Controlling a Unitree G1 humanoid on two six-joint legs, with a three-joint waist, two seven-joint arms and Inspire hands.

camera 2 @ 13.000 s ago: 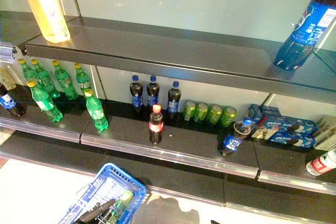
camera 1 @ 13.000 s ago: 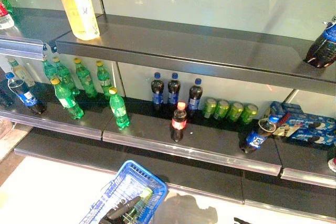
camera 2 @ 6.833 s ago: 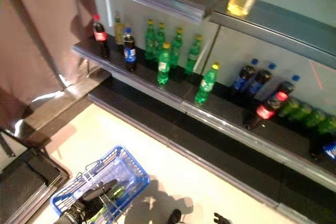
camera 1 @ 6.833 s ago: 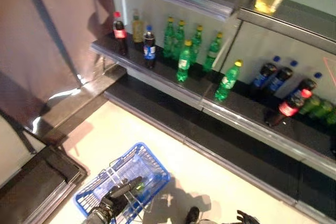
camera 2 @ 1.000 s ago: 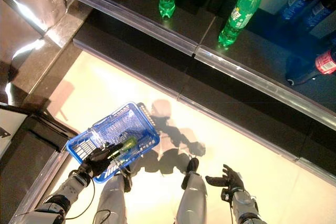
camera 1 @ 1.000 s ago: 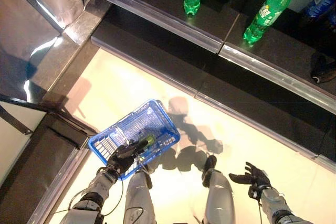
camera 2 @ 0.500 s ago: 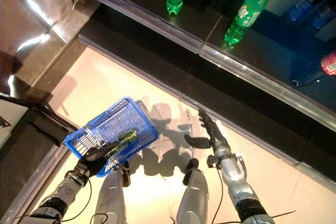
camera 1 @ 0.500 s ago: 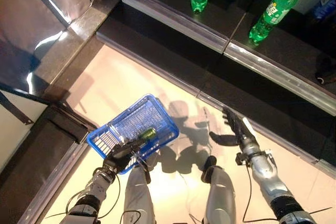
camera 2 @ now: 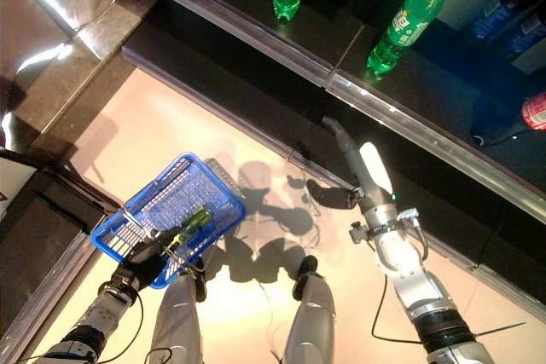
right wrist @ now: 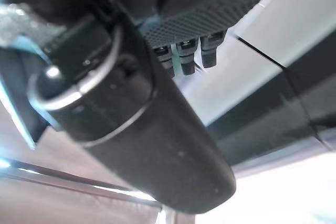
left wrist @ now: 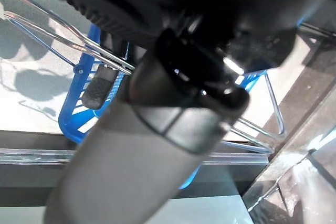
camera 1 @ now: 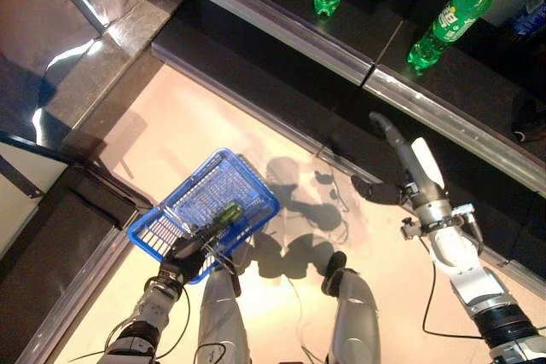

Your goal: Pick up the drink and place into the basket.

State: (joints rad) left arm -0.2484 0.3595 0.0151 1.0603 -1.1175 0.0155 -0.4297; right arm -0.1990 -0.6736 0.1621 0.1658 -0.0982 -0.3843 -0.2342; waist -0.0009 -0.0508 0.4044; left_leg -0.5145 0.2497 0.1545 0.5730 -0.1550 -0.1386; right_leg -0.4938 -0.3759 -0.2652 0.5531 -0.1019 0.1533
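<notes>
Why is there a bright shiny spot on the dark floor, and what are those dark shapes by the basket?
Left eye view: light glares off the polished dark panel. Both eye views: the dark shapes on the pale floor beside the blue basket are cast shadows. Both wrist views: the close dark hand bulk looks blurred.

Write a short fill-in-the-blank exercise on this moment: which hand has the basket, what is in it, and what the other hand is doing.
1. The blue basket is held by its wire handle in the robot's ____ hand.
2. A ____ bottle lies inside the basket.
3. The right hand reaches toward the shelf with its fingers ____ and holds nothing.
4. The green bottles on the shelf have ____ caps.

Missing words: left; green; straight; yellow
</notes>
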